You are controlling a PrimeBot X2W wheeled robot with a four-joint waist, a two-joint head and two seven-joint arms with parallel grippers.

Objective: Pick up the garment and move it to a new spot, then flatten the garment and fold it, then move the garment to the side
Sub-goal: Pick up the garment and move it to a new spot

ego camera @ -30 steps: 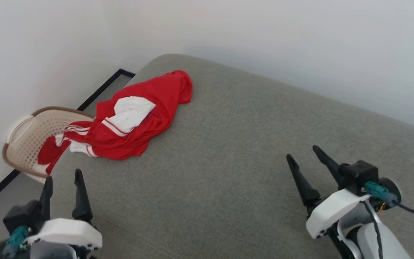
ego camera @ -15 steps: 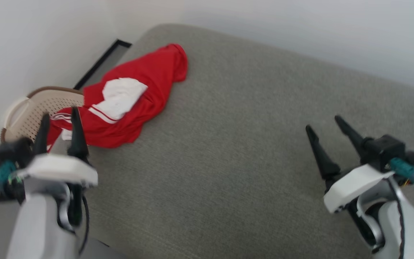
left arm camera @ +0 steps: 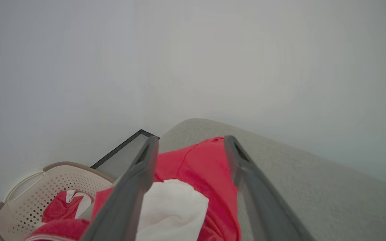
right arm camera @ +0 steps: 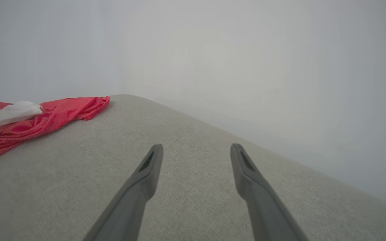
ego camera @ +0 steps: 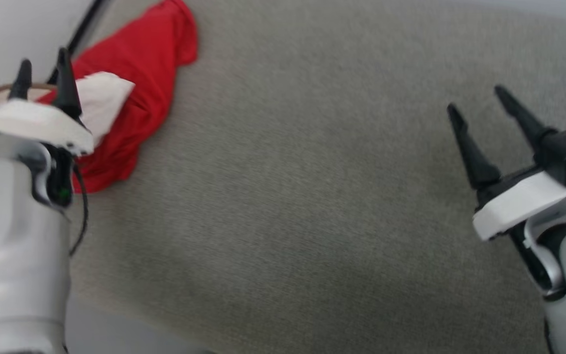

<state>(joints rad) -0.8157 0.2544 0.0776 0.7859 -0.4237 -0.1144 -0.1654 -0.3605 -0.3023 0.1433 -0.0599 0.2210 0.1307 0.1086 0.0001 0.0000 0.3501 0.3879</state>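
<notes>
Grey fabric cushion (ego camera: 288,196) against a plain white wall (left arm camera: 213,50), that's the whole setup lol. Beige perforated basket (left arm camera: 50,182) sits by the wall off the cushion's far-left corner, with a bit of red-and-white cloth inside. The garment (ego camera: 140,73) is bunched up on that far-left corner, one end spilling toward the basket. Left gripper (ego camera: 43,64) hovers at its near side, fingers spread, nothing pinched. Right gripper (ego camera: 476,101) is well off to the right over bare cushion, also spread wide.
</notes>
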